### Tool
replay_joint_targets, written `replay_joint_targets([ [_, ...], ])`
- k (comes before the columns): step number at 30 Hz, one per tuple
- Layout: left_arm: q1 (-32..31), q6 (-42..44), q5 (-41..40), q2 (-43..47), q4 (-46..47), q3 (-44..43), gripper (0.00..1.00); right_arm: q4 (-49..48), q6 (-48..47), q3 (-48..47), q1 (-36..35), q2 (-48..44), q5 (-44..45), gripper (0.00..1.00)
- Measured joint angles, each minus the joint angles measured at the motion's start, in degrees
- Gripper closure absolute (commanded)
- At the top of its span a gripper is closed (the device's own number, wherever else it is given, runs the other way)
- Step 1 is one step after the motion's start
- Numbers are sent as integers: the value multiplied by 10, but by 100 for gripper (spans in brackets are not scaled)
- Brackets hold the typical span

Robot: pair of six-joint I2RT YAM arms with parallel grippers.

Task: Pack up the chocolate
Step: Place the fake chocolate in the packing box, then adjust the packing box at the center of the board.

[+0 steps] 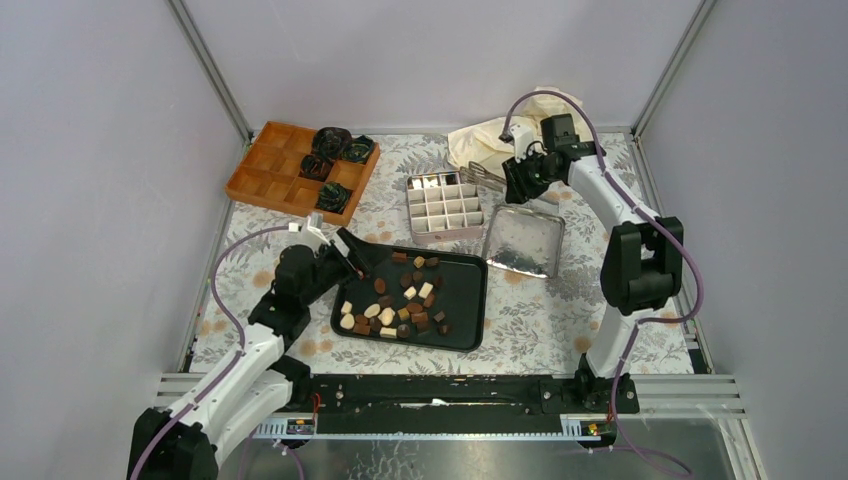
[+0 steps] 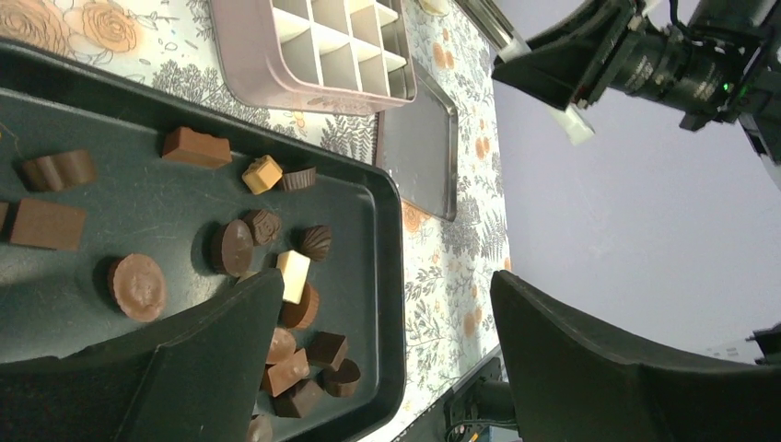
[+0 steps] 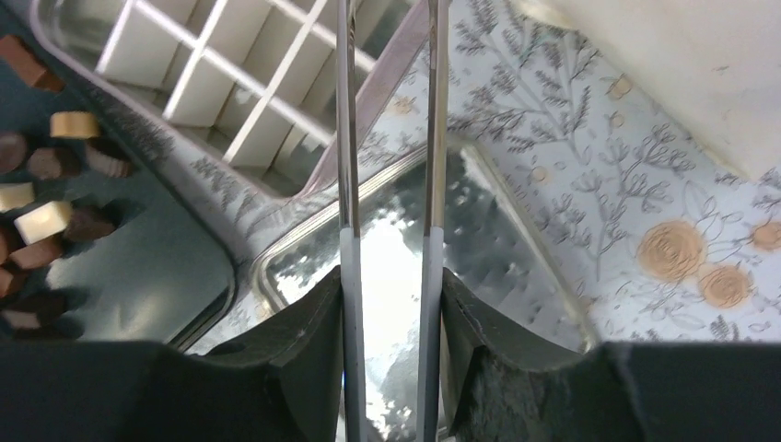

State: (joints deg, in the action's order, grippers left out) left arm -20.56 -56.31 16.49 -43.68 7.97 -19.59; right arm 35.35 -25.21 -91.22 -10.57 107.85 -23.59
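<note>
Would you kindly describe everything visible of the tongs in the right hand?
The tongs are two slim, shiny metal arms side by side with a gap between; nearer the grip each turns matte pale grey. The right hand is shut on them, a dark finger pressing each arm from outside. They hang over the shiny lid, pointing toward the divided tin. Their tips lie outside the wrist view.

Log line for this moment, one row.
left fingers: open, above tray corner | right fingers: gripping tongs | chocolates: on tray
</note>
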Motion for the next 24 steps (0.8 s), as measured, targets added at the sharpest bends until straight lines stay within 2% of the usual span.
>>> replay_joint_targets([
  [6,0,33,-16,-43,-48,-70,16,-1,9,81,3,-106,-52,57],
  [10,-16,71,-62,-108,-112,-151,16,-8,11,160,16,-205,-114,57],
  [17,-78,157,-179,-250,-213,-312,17,-35,17,334,78,-363,-190,56],
  [21,-84,208,-223,-326,-220,-370,17,-50,26,417,128,-425,-225,56],
  [24,-83,239,-245,-381,-212,-395,19,-61,31,440,154,-445,-242,57],
])
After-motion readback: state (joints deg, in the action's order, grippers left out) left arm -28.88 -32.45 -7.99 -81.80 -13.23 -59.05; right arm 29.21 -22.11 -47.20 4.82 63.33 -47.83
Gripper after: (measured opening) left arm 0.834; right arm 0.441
